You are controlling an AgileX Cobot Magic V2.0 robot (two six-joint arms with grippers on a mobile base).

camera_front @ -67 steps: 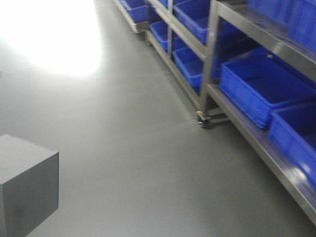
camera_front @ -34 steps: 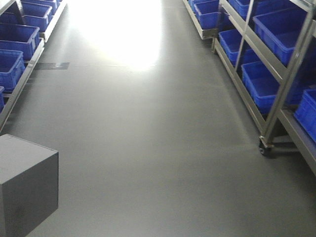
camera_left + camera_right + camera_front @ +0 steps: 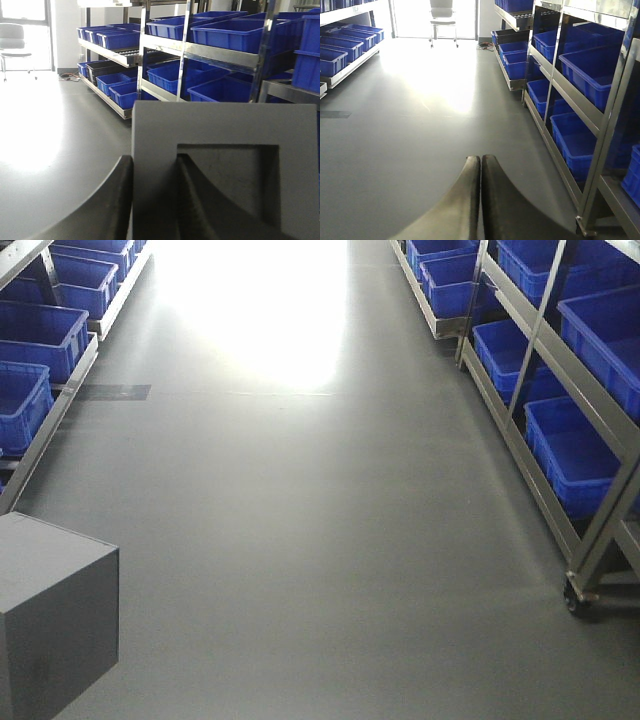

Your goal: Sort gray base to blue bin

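Note:
The gray base (image 3: 225, 130) fills the left wrist view, its square recess facing the camera. My left gripper (image 3: 155, 160) is shut on the base's left wall, with one finger (image 3: 112, 200) outside and the other (image 3: 192, 200) inside the recess. The base also shows at the lower left of the front view (image 3: 50, 620), held above the floor. My right gripper (image 3: 480, 158) is shut and empty, over bare floor. Several blue bins stand on racks on both sides; some are on the right rack's lower shelf. Neither gripper is in the front view.
Metal shelf racks on castors line the aisle on the right (image 3: 600, 530) and the left (image 3: 45, 425), loaded with blue bins. Gray floor (image 3: 300, 520) runs between them, with bright glare at the far end. A chair (image 3: 443, 15) stands at the far end.
The front view has swung left: the right rack slid toward the right edge and the left rack came into view. The gray base keeps its place in the frame.

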